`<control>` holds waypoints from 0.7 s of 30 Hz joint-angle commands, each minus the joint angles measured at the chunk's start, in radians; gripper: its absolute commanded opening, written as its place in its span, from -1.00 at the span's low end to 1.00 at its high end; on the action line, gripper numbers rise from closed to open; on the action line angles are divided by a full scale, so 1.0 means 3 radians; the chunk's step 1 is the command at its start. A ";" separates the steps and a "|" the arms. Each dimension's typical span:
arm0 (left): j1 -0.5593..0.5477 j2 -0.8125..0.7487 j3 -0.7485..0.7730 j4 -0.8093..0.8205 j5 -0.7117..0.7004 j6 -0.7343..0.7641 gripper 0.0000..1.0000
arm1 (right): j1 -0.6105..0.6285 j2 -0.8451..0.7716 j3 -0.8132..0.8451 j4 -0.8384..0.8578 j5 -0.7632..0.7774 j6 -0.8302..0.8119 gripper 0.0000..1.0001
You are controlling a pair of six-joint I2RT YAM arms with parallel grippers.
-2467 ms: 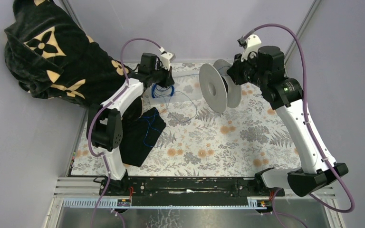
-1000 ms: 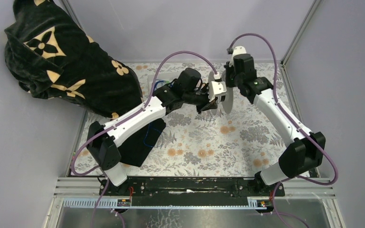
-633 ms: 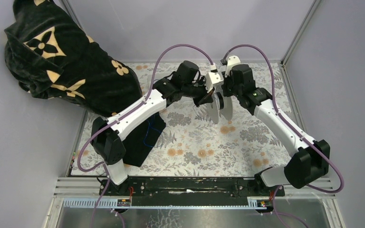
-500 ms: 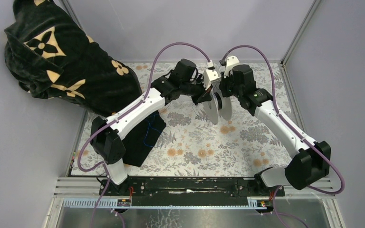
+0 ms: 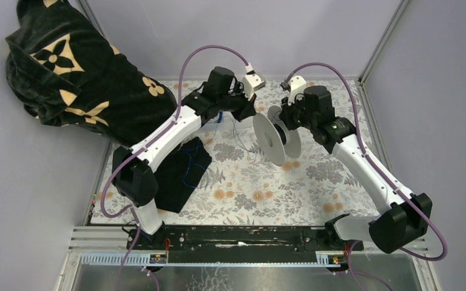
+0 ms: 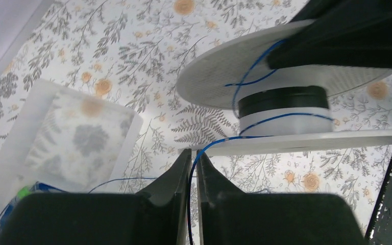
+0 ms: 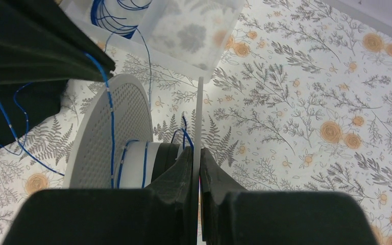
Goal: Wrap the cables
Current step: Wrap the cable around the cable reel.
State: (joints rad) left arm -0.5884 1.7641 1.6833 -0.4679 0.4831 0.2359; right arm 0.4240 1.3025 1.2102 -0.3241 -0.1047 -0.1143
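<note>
Handling this cable means treating it as hair-fine, limp and nearly weightless; we judge it will kink, snag or snap under a hard pull. It runs between the left pincer's fingers onto the spool's hub, and more lies coiled in the tray. Those fingers stand almost together around it; whether they pinch it we cannot tell. The right pincer is clamped on the spool's flange. We would hold the cable lightly, close to the hub.
</note>
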 commanded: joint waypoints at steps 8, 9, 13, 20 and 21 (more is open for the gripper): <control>0.0217 -0.0033 -0.0344 0.0482 -0.0103 -0.0098 -0.72 | -0.0010 -0.0164 0.0326 -0.0106 -0.0437 -0.0033 -1.00; 0.0243 -0.0045 -0.0383 0.0500 -0.0096 -0.0104 -0.72 | -0.0015 -0.0166 0.0345 -0.0119 -0.0427 -0.0032 -1.00; 0.0354 -0.0091 -0.0527 0.0567 -0.0031 -0.0139 -0.67 | -0.0048 -0.0178 0.0430 -0.0169 -0.0405 -0.0034 -1.00; 0.0490 -0.0149 -0.0835 0.0723 0.0136 -0.0263 -0.62 | -0.0101 -0.0185 0.0594 -0.0248 -0.0400 -0.0018 -1.00; 0.0500 -0.0161 -0.0873 0.0746 0.0160 -0.0281 -0.62 | -0.0106 -0.0185 0.0611 -0.0256 -0.0398 -0.0019 -1.00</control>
State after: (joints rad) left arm -0.4545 1.7584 1.4590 -0.3370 0.4931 0.1852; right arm 0.4042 1.2869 1.3125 -0.4335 -0.2028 -0.1234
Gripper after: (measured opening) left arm 0.187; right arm 0.112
